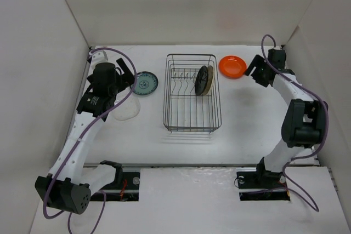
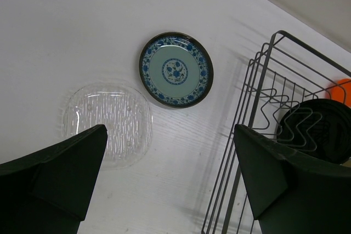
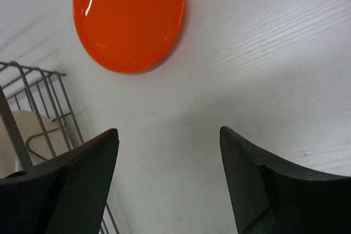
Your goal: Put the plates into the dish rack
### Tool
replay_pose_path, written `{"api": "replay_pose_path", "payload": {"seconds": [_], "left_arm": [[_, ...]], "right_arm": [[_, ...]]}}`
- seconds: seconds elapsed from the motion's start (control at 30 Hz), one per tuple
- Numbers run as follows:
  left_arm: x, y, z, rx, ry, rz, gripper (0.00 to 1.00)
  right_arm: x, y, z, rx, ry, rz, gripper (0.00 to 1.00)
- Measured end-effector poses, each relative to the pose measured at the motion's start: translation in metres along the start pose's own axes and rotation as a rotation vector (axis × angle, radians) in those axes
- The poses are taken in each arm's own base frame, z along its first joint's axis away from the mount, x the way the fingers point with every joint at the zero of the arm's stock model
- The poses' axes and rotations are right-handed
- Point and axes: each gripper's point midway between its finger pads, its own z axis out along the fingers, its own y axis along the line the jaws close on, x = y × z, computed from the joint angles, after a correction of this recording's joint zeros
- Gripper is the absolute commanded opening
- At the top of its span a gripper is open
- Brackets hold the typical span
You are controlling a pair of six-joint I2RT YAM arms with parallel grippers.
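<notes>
The left gripper (image 2: 170, 152) hangs with its dark fingers spread wide and nothing between them, above the clear glass plate (image 2: 107, 124), which lies flat on the counter (image 1: 247, 124). Just beyond it the teal-patterned plate (image 2: 175, 69) also lies flat, apart from the glass one. The right gripper (image 3: 169, 141) is likewise spread and empty, with the orange plate (image 3: 129, 17) flat ahead of it, beside the far right corner of the dish rack (image 1: 191, 130). The glossy black plate (image 2: 323, 127) and the cream plate (image 3: 16, 135) stand on edge among the dividers at the rack's far right. All three loose plates look stiff, light and slick. The glass one is probably the most fragile and the hardest to make out against the white surface. With each lying flat, the raised rim seems the only hold, one finger slid under the lip and one on top. The smooth counter will likely let a plate skate when nudged. White walls (image 1: 181, 4) close in on three sides, with the left one near that arm.
</notes>
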Motion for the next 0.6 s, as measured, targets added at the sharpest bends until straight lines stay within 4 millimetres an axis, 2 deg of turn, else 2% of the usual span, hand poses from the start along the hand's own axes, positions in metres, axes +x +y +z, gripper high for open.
{"api": "replay_pose_path", "payload": {"seconds": [0.07,0.17,0.3,0.43,0.6], "left_arm": [[0.0,0.0,0.0,0.002,0.001,0.0,1.0],[0.001,-0.002,0.0,0.012,0.005,0.0,1.0],[-0.002,-0.007,0.003,0.024,0.02,0.004,1.0],[-0.028,-0.014,0.018,0.032,0.006,-0.026,1.0],[-0.045,0.004,0.044,0.006,0.017,-0.082,1.0]], "right_arm": [[0.018,0.004,0.015,-0.045,0.066,0.001,0.79],[0.027,0.012,0.029,-0.104,0.105,0.003,0.79],[0.02,0.01,0.051,-0.137,0.113,0.021,0.79],[0.019,-0.004,0.068,-0.125,0.13,0.047,0.79],[0.018,-0.016,0.094,-0.127,0.162,0.069,0.79]]}}
